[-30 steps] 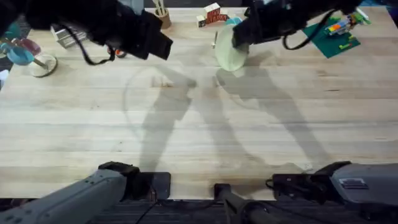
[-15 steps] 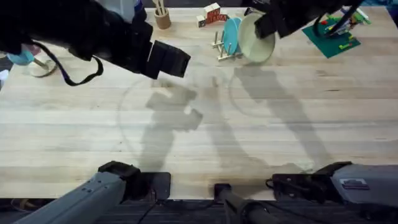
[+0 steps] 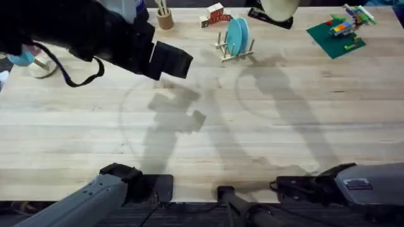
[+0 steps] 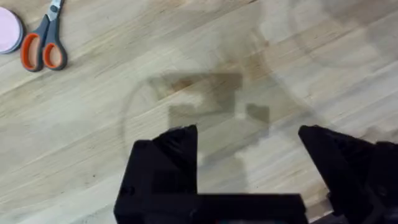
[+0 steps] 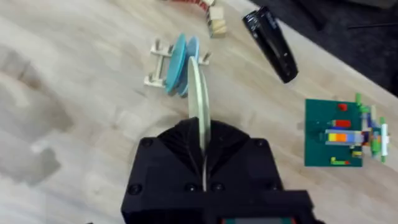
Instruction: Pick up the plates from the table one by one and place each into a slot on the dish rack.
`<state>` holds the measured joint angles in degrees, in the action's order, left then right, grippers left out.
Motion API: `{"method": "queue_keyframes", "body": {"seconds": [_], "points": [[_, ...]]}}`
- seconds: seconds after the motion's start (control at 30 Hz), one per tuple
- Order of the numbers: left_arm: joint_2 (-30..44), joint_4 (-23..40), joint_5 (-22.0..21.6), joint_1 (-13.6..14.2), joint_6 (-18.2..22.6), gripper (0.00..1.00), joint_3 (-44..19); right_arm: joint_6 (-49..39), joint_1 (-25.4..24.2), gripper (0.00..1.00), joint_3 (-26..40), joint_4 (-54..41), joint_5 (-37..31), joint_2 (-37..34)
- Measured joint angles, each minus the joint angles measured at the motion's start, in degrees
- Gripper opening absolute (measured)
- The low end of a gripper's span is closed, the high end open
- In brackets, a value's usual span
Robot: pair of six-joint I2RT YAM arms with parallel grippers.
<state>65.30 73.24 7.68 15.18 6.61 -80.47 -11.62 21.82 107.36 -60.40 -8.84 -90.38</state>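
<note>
The right gripper [image 5: 202, 163] is clamped on the cream-yellow plate [image 5: 199, 106], holding it edge-on between its fingers; in the overhead view this plate [image 3: 279, 7] sits at the far edge of the table [image 3: 252, 126], beyond and to the right of the dish rack [image 3: 232, 49]. Half a second earlier the plate hung just beside the rack on its right side, and one second earlier it was in front of the rack; it has since moved up and away, farther from the rack. The turquoise-blue plate [image 3: 237, 35] stands upright in a slot of the dish rack, unchanged from the previous frame; the right wrist view shows the same plate [image 5: 178, 64] between the pegs of the rack [image 5: 160, 62], past the held plate's edge. The left gripper [image 4: 249, 143] hangs over bare table [image 4: 205, 68] with its jaws spread apart and nothing between them; its position in the overhead view [image 3: 165, 60] matches the frame half a second earlier.
</note>
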Motion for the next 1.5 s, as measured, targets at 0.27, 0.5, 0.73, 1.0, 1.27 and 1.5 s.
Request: {"method": "queue_keyframes", "body": {"seconds": [0.27, 0.5, 0.73, 1.0, 1.27, 1.5], "points": [[0.00, 0.01, -0.02, 0.01, 0.00, 0.995, 0.00, 1.18, -0.26, 0.029, 8.18, -0.15, -2.12, -7.68], [0.00, -0.15, -0.01, 0.01, 0.00, 0.996, 0.00, 2.74, -2.05, 0.029, 11.12, -0.03, -2.14, -11.90], [0.01, -0.14, -0.02, 0.02, 0.00, 0.995, 0.00, 3.08, -4.25, 0.029, 11.20, -0.07, -1.00, -13.93], [0.00, -0.14, -0.01, 0.00, 0.00, 0.995, 0.00, 3.72, -4.39, 0.029, 11.45, 0.01, 0.34, -14.95], [0.00, -0.14, -0.02, 0.01, 0.00, 0.995, 0.00, 5.80, -5.91, 0.029, 11.75, 0.31, 1.16, -19.32], [0.00, -0.14, -0.02, 0.00, 0.00, 0.995, 0.00, 6.12, -7.34, 0.029, 11.75, 1.54, 4.60, -22.12]]}}
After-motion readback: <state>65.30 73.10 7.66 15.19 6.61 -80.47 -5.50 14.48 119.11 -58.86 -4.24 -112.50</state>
